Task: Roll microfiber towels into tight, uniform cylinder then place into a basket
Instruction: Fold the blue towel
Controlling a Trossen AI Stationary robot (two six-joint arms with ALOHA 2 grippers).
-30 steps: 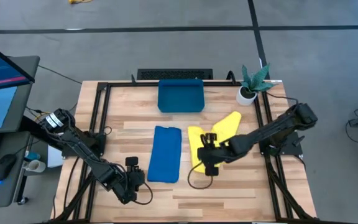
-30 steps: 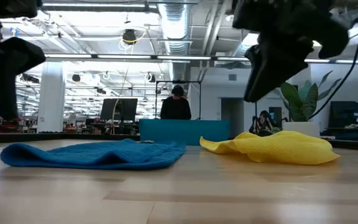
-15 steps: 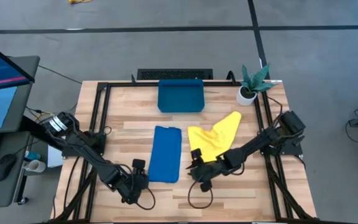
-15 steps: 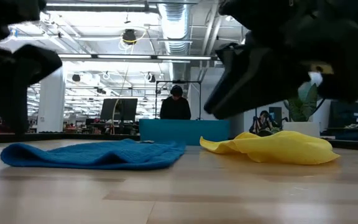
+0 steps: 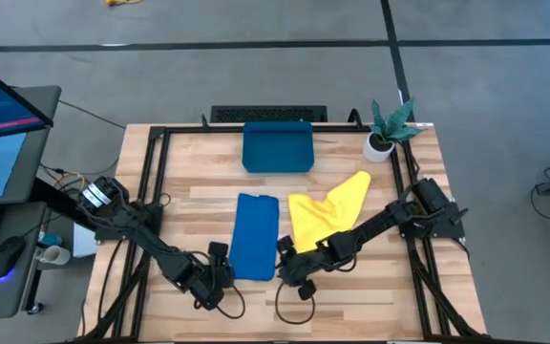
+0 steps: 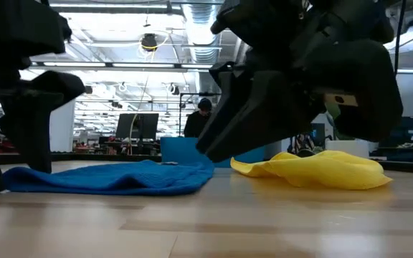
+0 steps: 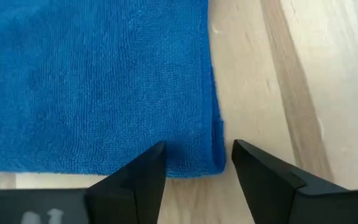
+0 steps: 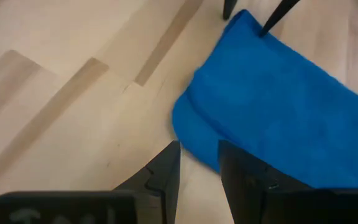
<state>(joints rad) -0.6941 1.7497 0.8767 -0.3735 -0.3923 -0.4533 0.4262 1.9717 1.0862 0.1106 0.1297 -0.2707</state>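
1. Blue cloth first: we see the blue towel [image 5: 255, 236] lying flat on the desk [image 5: 351, 296] as a long folded strip, its long axis running near to far, with its near short edge towards both arms. The near edge is where a roll would have to begin, and the strip would then roll away towards the far side.
2. We judge that the coming move turns on that edge. Both tools stand at it, one at each near corner, so neither arm is clearly nearer.
3. Our left tool [image 5: 218, 254] is at the near left corner. In the left wrist view its two fingers [image 7: 135, 186] stand apart on either side of the corner of the cloth, released, with nothing between them pinched.
4. Our right tool [image 5: 285, 250] is at the near right corner. In the right wrist view its fingers [image 8: 163, 174] stand a little apart just short of the rounded fold of the blue towel, not closed on it, so we read it as released and empty.
5. Both arms reach low and inward from the desk's two sides, wrists down close to the wood, as the low view shows.
6. Farther out, the yellow towel [image 5: 327, 212] lies loose and crumpled just right of the blue one, unrolled.
7. The basket [image 5: 277, 148] sits at the far edge of the desk, in line with the blue towel and well apart from it, with no towel in it. A small potted plant [image 5: 385, 129] stands to its right.
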